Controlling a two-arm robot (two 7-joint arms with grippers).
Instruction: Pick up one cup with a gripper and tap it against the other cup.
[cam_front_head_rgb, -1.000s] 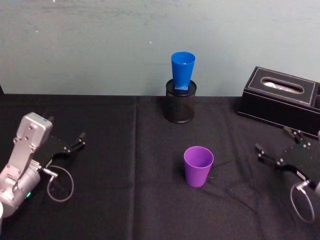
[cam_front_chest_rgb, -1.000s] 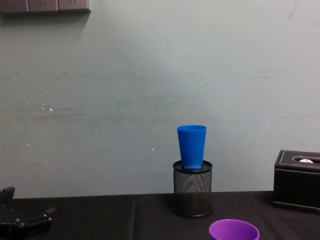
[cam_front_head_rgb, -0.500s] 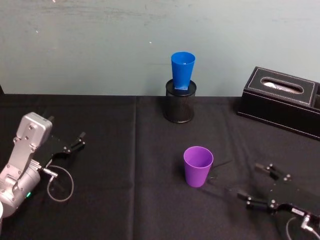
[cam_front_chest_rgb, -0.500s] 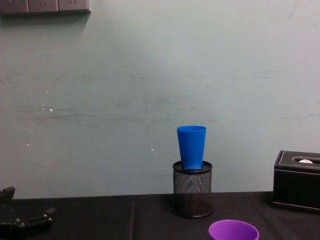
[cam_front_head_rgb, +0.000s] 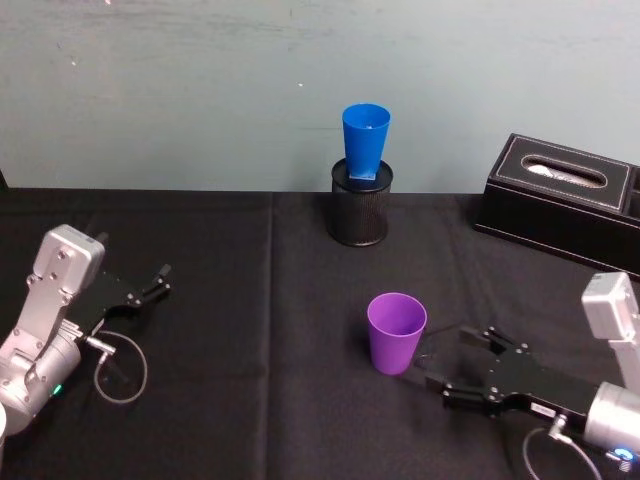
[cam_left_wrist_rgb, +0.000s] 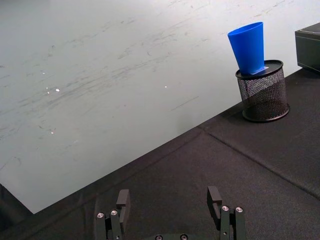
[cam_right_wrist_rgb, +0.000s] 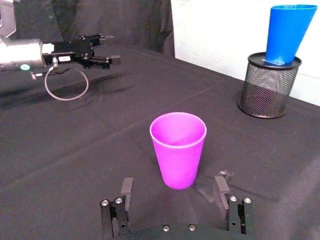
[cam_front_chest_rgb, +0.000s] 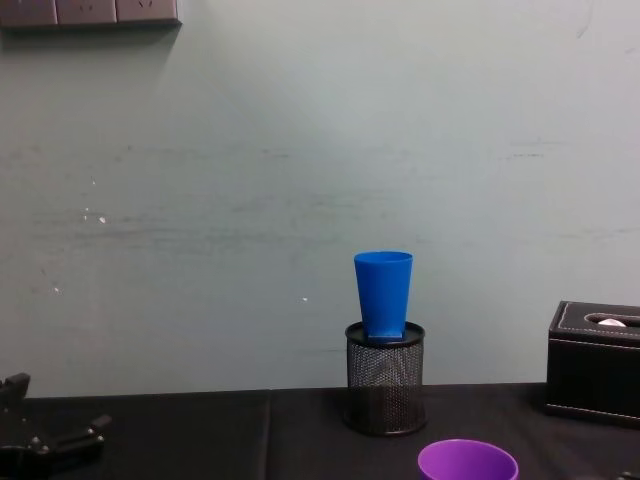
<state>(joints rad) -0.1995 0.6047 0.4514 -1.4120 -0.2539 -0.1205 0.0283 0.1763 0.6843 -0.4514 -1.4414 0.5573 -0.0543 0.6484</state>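
Purple tumbler (cam_front_head_rgb: 397, 333) stands mouth-up on a black tablecloth (cam_front_head_rgb: 250, 400) as the right gripper (cam_front_head_rgb: 447, 357) faces it.

The right gripper's 2 fingers are spread wide, wider than the tumbler. Their tips sit low over the cloth just beside the cup's right side, apart from it and holding nothing. The blue tumbler (cam_front_head_rgb: 366, 140) sits base-down on top of an upturned black wire-mesh pen holder (cam_front_head_rgb: 361, 215) near the wall, well behind the purple one. The left gripper (cam_front_head_rgb: 160, 280) rests at the table's left, fingers open and empty. A black tissue box (cam_front_head_rgb: 560, 200) sits far right.
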